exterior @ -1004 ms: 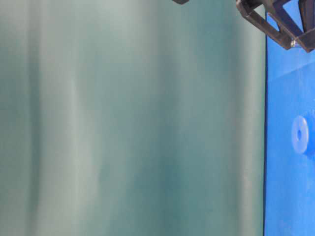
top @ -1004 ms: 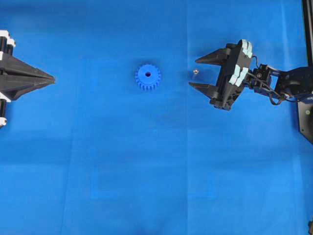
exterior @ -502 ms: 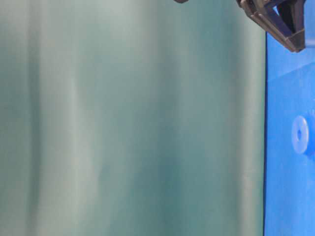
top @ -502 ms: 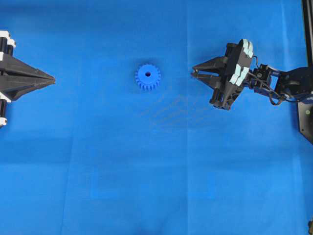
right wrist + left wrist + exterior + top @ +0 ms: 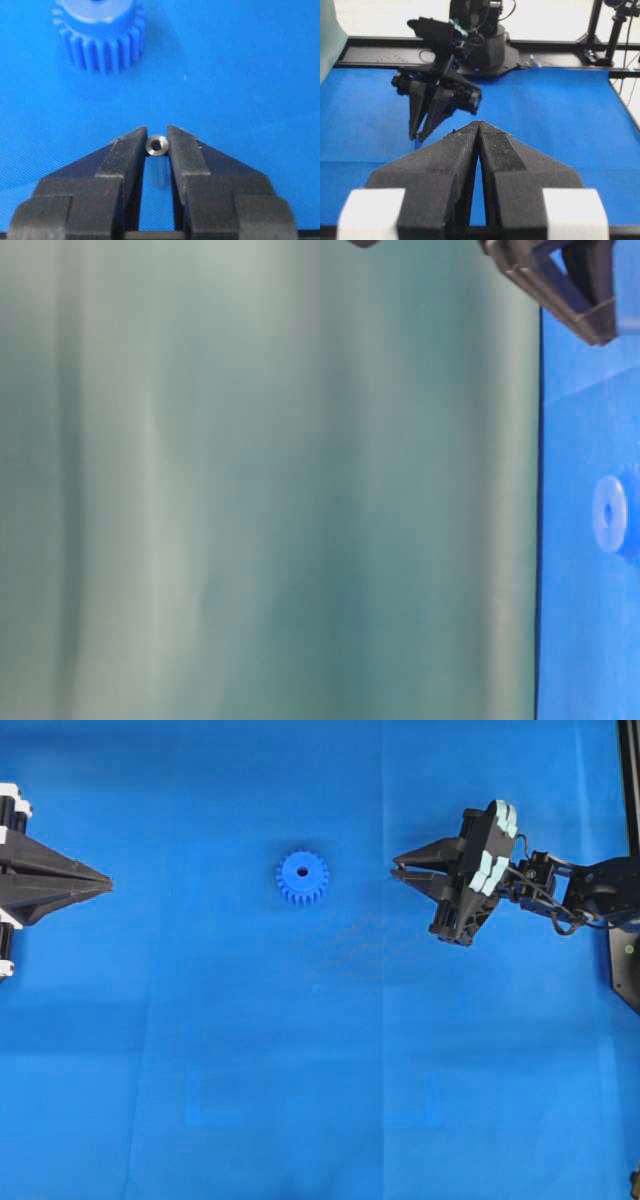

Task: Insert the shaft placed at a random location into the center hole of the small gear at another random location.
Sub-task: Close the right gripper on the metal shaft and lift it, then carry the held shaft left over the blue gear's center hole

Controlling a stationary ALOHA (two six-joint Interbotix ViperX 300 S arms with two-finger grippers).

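The small gear (image 5: 302,877), bright blue with short teeth, lies flat on the blue cloth left of centre; its center hole (image 5: 303,871) shows as a dark dot in the hub. My right gripper (image 5: 397,870) hovers a short way to its right, shut on the shaft (image 5: 157,145), a tiny silvery pin standing upright between the fingertips. In the right wrist view the gear (image 5: 100,35) sits ahead and to the left of the right gripper (image 5: 157,132). From overhead the shaft shows as a small speck between the fingertips. My left gripper (image 5: 108,880) rests shut and empty at the far left edge, also seen close up as the left gripper (image 5: 478,124).
Blue cloth (image 5: 300,1070) covers the table. A black frame rail (image 5: 628,780) runs down the right edge. The right arm's base (image 5: 485,45) stands at the far end of the table. A green curtain (image 5: 270,480) fills most of the table-level view.
The right gripper stood open around the shaft a second ago and has shut on it. Over the last half second it has held still. The left arm and gear have not moved.
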